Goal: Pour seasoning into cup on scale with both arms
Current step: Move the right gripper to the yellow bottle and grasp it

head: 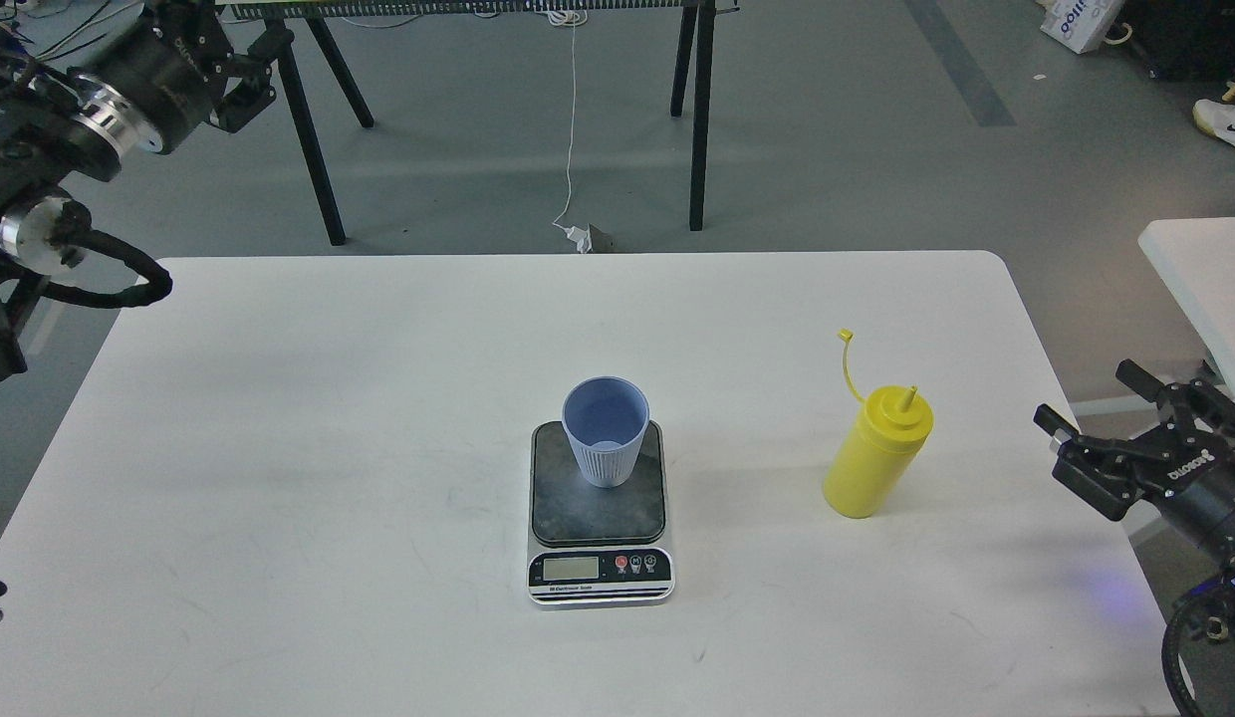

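Note:
The light-blue ribbed cup (606,430) stands upright on the dark top plate of the scale (598,513) at the table's middle. The yellow seasoning bottle (874,460) stands upright to the right, its cap strap sticking up. My right gripper (1086,398) is open and empty at the table's right edge, well to the right of the bottle and pointing toward it. My left gripper (262,70) is raised at the far upper left, beyond the table. Its fingers look spread and hold nothing.
The white table (329,448) holds only the scale and the bottle. A black-legged stand (697,119) and a white cable are on the floor behind it. A second white table (1200,269) is at the right edge.

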{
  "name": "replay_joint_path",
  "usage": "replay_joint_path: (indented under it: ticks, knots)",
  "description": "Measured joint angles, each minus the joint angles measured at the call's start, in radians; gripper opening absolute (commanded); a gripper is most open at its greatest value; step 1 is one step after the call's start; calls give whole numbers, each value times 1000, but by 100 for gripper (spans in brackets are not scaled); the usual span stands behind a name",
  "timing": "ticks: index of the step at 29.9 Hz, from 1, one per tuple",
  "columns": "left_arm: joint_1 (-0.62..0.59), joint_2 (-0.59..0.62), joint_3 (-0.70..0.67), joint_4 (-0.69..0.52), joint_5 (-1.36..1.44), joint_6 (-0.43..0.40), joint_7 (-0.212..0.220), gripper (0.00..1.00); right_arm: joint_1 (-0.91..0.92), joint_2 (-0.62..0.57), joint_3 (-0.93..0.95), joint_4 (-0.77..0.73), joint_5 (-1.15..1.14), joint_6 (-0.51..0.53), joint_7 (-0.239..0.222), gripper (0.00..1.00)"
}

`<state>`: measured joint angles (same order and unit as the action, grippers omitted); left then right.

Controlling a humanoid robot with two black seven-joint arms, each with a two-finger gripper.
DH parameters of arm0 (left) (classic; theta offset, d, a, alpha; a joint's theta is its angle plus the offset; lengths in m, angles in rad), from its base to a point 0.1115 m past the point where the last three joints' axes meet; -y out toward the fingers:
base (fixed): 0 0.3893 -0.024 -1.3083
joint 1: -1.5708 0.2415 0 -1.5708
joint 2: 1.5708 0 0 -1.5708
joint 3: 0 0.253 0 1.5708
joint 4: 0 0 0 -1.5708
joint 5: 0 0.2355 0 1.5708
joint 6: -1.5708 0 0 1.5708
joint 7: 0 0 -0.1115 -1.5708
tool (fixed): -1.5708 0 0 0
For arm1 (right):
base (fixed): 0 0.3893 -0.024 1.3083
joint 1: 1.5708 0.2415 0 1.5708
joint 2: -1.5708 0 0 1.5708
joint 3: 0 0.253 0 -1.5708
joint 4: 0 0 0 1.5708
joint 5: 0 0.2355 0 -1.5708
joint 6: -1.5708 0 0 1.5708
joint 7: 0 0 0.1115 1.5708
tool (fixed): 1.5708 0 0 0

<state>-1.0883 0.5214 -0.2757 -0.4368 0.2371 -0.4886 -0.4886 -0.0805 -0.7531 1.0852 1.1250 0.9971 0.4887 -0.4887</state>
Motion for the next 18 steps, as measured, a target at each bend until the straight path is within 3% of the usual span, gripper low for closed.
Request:
replay_joint_path:
  ticks: [18]
  knots:
    - [43, -3, 3, 3, 5, 0, 0, 99, 71, 281, -33, -208, -234, 0, 0, 99]
